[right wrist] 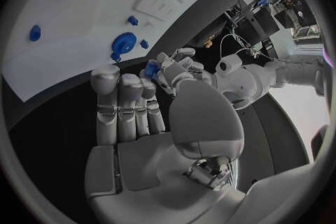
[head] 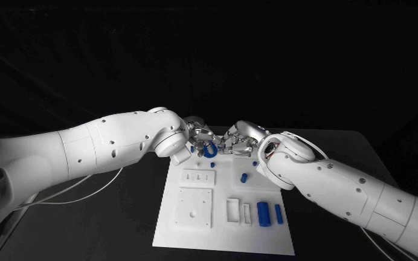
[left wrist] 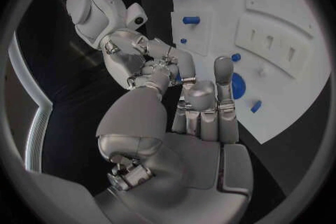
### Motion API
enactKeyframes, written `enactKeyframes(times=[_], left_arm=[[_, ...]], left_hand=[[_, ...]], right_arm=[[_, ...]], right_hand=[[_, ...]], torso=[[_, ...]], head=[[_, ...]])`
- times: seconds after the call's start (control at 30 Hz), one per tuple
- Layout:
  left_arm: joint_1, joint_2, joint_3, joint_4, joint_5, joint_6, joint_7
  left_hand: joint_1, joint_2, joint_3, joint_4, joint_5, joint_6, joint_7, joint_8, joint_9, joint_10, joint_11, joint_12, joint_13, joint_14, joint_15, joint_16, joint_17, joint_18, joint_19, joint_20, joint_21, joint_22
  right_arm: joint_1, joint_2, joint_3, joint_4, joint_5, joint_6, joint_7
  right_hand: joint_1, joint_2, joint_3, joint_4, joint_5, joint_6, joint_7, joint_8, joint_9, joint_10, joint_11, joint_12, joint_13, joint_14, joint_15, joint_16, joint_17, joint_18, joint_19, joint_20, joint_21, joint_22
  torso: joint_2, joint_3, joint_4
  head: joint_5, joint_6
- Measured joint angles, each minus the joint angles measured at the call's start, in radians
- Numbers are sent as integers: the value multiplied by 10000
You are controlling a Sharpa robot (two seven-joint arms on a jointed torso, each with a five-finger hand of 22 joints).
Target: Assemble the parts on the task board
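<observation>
The white task board (head: 222, 237) lies lengthwise on the black table. My left hand (head: 199, 134) and right hand (head: 240, 140) meet fingertip to fingertip over its far end. A small blue part (right wrist: 151, 69) sits at the left hand's fingertips (right wrist: 168, 67), right beside the tips of my right hand's (right wrist: 133, 117) fingers. Whether the right hand also grips it is unclear. A blue gear-like disc (right wrist: 125, 43) (left wrist: 238, 87) rests on the board just below the hands, next to my left hand's (left wrist: 203, 106) outstretched fingers.
Small blue pegs (head: 244, 177) (head: 212, 164) stand mid-board. A thick blue cylinder (head: 263, 214) and a slimmer one (head: 279, 214) lie near the front right. White raised blocks (head: 194, 208) (head: 197, 177) occupy the board's left half. Cables (head: 78, 188) trail left of the board.
</observation>
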Motion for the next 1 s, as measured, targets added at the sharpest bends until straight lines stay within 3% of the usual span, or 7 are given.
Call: enactKeyframes(times=[0.1, 0.23, 0.33, 0.43, 0.7, 0.83, 1.0], left_arm=[[0, 0, 0, 3, 6, -105, 33], [0, -3, -5, 3, 5, -205, 54], [0, -49, -20, 21, -13, -254, 56], [0, -139, -40, 47, -59, -285, 52], [-1, -358, -178, 133, -244, -317, -69], [-3, -434, -338, 177, -345, -308, -194], [-47, -476, -414, 218, -485, -297, -344]], left_hand=[[-2, -2, 0, 0, 22, 0, 0, 13, 0, 0, 0, 244, 58, 2, -1, 161, 255, 1, 0, 0, 0, 132], [-12, -14, -27, -28, 45, 0, 0, 16, 0, 0, 0, 323, 72, 2, -1, 255, 459, 2, 37, 36, -59, 253], [-29, -31, -28, -28, 45, 0, 0, 16, 0, 9, -9, 354, 72, 3, 0, 267, 503, 2, 37, 36, -59, 292], [-40, -40, -27, -29, 95, 0, 0, 16, 0, 37, -37, 430, 74, 3, 0, 302, 561, 3, 37, 36, -59, 343], [-152, -30, -30, -80, 95, 0, 0, 16, 2, 34, -40, 717, 127, 38, 36, 382, 537, 4, 107, 35, -125, 496], [-213, 34, -68, -46, 35, 0, 0, 15, 2, 34, -40, 870, 166, 75, 2, 530, 570, 4, 107, 35, -126, 590], [-360, 187, -158, 25, -154, 0, 0, 14, 10, 58, -66, 1053, 208, 75, 2, 710, 690, 3, 143, 72, -176, 702]], right_arm=[[-37, -85, 0, 41, 34, -92, 69], [-128, -327, 0, 155, 86, -293, 204], [-222, -592, 25, 278, 152, -449, 337], [-375, -923, 136, 456, 236, -579, 473], [-615, -1740, 752, 790, 587, -941, 822], [-652, -1995, 1248, 740, 999, -1160, 991], [-650, -2119, 1699, 546, 1543, -1378, 1163]], right_hand=[[190, -211, -785, 115, 669, -667, 169, -30, -15, -173, 127, -118, -285, -75, 75, -78, -120, 70, 0, 116, -289, 0], [470, -233, -1540, 245, 974, -1197, 271, -30, -16, -327, 180, -117, -556, -194, 145, -189, -296, 222, -6, 200, -682, 0], [716, -359, -1771, 391, 1202, -1658, 257, -30, -38, -438, 112, -117, -745, -265, 82, -216, -395, 257, 6, 211, -945, 0], [763, -360, -1780, 400, 1482, -1682, 250, -30, -38, -438, 113, -117, -837, -264, 83, -216, -446, 260, 6, 211, -1035, 0], [802, -321, -1447, 67, 2020, -1211, 323, -30, -37, -467, 149, -105, -1009, -264, 82, -216, -501, 253, 6, 212, -1099, 0], [681, -199, -1340, -39, 2173, -1106, 283, -30, -37, -466, 149, -59, -1127, -283, 103, -216, -588, 248, 7, 211, -1275, 0], [575, -174, -1243, -136, 2260, -1019, 284, -30, -37, -556, 130, -112, -1279, -295, 114, -391, -768, 240, 7, 212, -1583, 0]], torso=[[0, 0, -2], [0, 7, 3], [0, 20, 0], [0, 20, -9], [-27, 26, -43], [-63, 39, -70], [-128, 58, -102]], head=[[12, -15], [54, -18], [81, -24], [114, -27], [161, -53], [214, -110], [286, -198]])
